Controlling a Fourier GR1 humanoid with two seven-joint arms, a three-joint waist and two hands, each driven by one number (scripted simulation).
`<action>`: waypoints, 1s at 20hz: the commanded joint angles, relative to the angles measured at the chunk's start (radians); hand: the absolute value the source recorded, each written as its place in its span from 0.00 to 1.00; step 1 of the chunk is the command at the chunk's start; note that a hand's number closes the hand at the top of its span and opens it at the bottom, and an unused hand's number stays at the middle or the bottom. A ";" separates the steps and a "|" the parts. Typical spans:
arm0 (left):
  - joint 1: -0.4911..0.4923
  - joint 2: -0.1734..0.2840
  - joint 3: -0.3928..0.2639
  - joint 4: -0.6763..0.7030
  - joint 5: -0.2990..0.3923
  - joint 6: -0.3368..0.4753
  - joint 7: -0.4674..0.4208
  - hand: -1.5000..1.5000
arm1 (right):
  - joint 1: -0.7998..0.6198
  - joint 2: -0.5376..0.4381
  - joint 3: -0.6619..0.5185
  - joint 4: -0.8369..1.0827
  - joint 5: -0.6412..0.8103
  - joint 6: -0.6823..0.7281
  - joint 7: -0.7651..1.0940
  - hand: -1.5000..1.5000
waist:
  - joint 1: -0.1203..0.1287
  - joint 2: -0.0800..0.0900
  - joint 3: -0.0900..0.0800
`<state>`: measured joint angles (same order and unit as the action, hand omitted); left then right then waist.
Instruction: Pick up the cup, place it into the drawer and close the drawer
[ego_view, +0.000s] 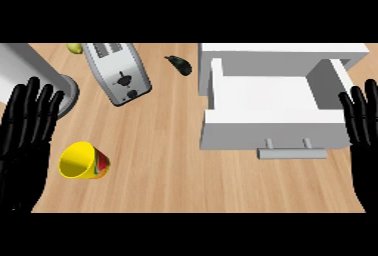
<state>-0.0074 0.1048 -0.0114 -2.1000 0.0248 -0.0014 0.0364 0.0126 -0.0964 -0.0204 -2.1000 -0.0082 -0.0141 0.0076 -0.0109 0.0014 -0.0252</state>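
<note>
Cup (83, 161) — upright, beside cropped left robot hand (26, 135)

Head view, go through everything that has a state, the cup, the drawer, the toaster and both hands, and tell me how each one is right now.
cup: upright on the counter, mouth showing, not held.
drawer: pulled open, nothing inside.
toaster: flat on the counter, slots without bread.
left hand: open, fingers straight, resting at the left edge, apart from the cup.
right hand: open, fingers straight, resting at the right edge beside the drawer.
</note>
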 joint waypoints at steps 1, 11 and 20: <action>-0.052 0.070 0.095 0.063 0.160 -0.118 -0.036 0.00 | -0.020 0.006 0.014 0.043 0.034 -0.005 -0.023 0.00 | 0.011 0.000 0.024; 0.066 0.283 0.253 0.266 0.719 -0.510 0.039 0.00 | -0.052 -0.054 0.056 0.043 -0.060 0.112 0.105 0.00 | 0.015 0.001 0.024; -0.040 0.295 0.290 0.638 0.532 -0.667 -0.090 0.00 | -0.170 -0.046 0.003 0.194 -0.056 0.121 0.066 0.00 | 0.009 0.000 0.025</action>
<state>-0.0109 0.3973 0.2628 -1.6068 0.6264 -0.6079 -0.0005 -0.1140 -0.1391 0.0102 -1.9497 -0.0557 0.1004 0.0789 0.0007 0.0018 -0.0008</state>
